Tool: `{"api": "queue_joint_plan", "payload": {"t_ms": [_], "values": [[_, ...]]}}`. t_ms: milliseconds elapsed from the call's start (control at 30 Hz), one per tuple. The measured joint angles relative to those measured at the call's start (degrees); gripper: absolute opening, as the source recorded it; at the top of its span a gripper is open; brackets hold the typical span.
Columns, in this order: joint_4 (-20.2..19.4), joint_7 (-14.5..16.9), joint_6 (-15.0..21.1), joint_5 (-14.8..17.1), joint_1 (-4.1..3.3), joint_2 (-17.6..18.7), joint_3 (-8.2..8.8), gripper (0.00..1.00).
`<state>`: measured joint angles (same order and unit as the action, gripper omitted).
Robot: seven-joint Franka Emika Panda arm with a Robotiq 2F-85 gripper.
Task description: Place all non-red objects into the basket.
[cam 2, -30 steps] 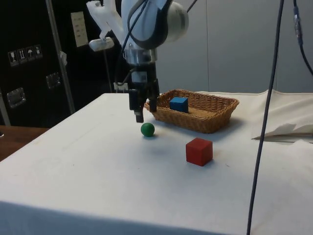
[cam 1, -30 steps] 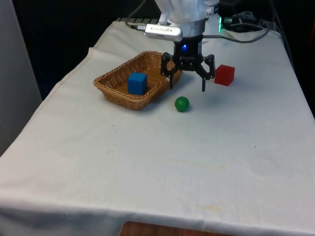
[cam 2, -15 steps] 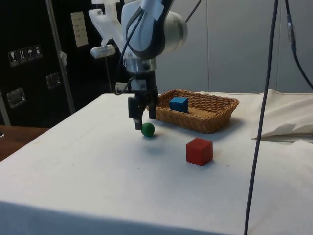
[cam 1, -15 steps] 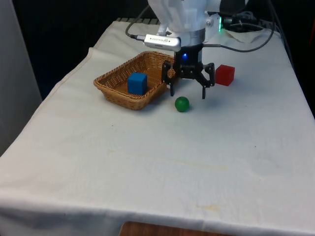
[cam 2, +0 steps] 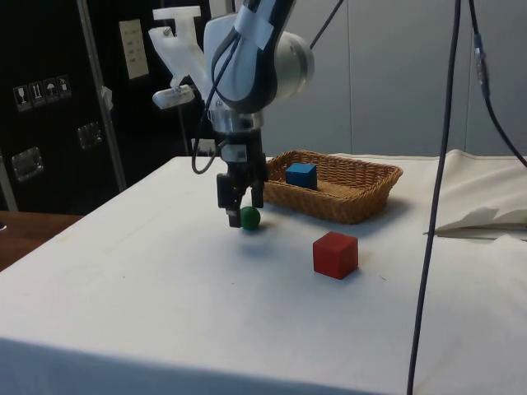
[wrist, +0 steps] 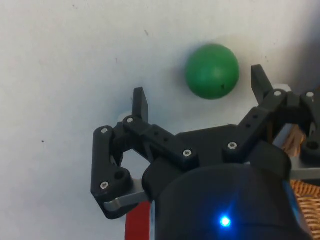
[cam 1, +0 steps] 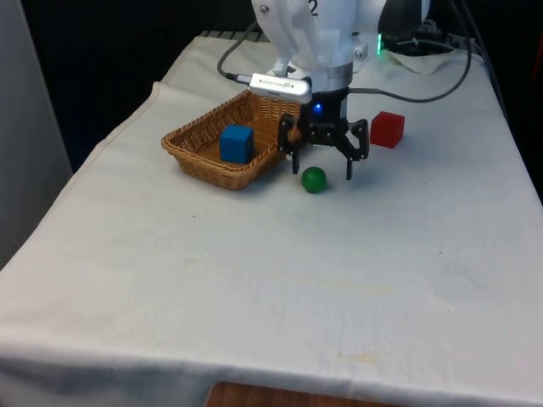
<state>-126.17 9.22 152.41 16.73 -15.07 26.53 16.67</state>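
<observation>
A green ball (cam 1: 314, 179) (cam 2: 249, 217) (wrist: 212, 71) lies on the white cloth close beside the wicker basket (cam 1: 197, 144) (cam 2: 362, 185). Inside the basket sits a blue cube (cam 1: 237, 143) (cam 2: 301, 174). A red cube (cam 1: 388, 129) (cam 2: 335, 254) stands on the cloth, apart from the basket. My gripper (cam 1: 321, 169) (cam 2: 240, 215) (wrist: 197, 95) hangs low just behind the ball, open, with the ball a little beyond its fingertips and nothing between them.
The basket's near wall (wrist: 305, 200) is close to one finger. Cables (cam 2: 428, 230) hang at the table's side, and a fold of cloth (cam 2: 482, 216) lies beyond the basket. Open cloth stretches toward the table's front edge (cam 1: 271, 365).
The gripper has come down and moved closer to the green ball, staying open. The ball and both cubes have not moved.
</observation>
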Motion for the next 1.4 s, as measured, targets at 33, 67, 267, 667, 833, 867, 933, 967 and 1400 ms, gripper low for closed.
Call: {"api": "queue_joint_plan", "payload": {"t_ms": [33,67,267,667,833,867,933,967,1400], "values": [[0.06,0.0,0.0,0.0,0.0,0.11,0.0,1.0],[0.06,0.0,0.0,0.0,0.0,0.11,0.0,1.0],[0.4,0.0,0.0,0.0,0.0,0.57,0.0,0.96],[0.52,0.0,0.0,0.0,0.0,0.74,0.0,0.0],[0.52,0.0,0.0,0.0,0.0,0.74,0.0,0.0],[0.57,0.0,0.0,0.0,0.0,0.8,0.0,0.0],[0.63,0.0,0.0,0.0,-0.06,0.74,0.0,0.0],[0.74,0.0,-0.23,-0.06,-0.06,0.34,0.17,0.0],[-1.55,0.06,-4.35,-1.89,0.0,-6.93,1.49,0.0]]}}
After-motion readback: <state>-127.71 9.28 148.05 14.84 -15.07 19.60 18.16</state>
